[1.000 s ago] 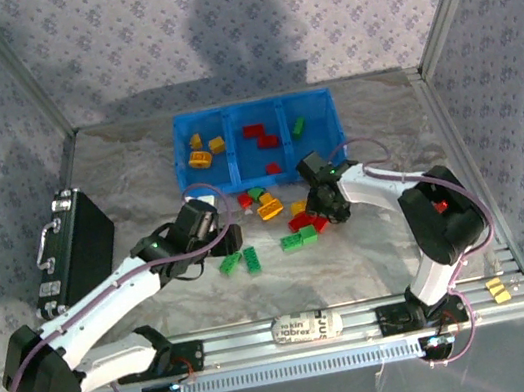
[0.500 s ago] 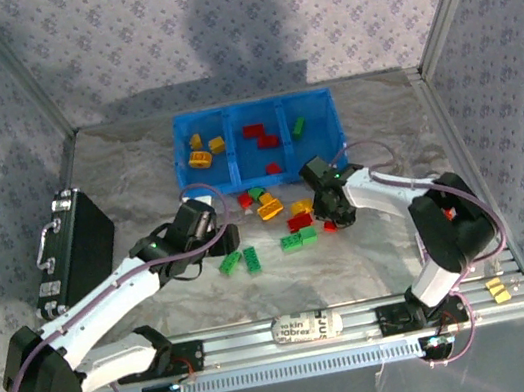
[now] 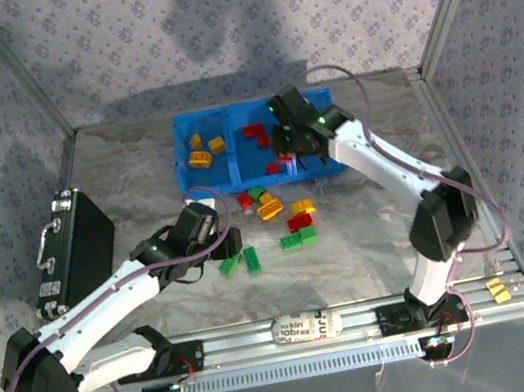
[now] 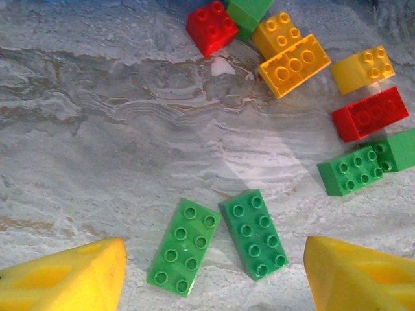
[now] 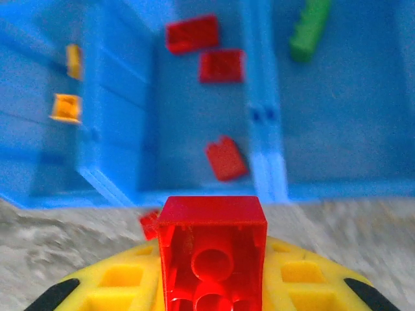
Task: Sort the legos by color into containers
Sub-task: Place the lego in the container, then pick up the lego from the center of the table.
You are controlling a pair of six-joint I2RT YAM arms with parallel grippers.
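The bin [image 3: 209, 183] is seen at the back. Above its middle compartment a red brick [image 5: 213, 246] is pinched by the right gripper [image 3: 289, 146] — the left gripper [image 4: 214, 275] is held spread over two green bricks [image 4: 183, 247], with loose legos [image 4: 295, 65] scattered beyond.

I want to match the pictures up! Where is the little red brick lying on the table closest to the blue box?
Top external: little red brick just before the blue box, beside a green brick.
Left wrist: top middle, beside that green brick.
Right wrist: probably the blurred red bit before the blue box, left of the held brick.
Landmarks: green brick, blue box.
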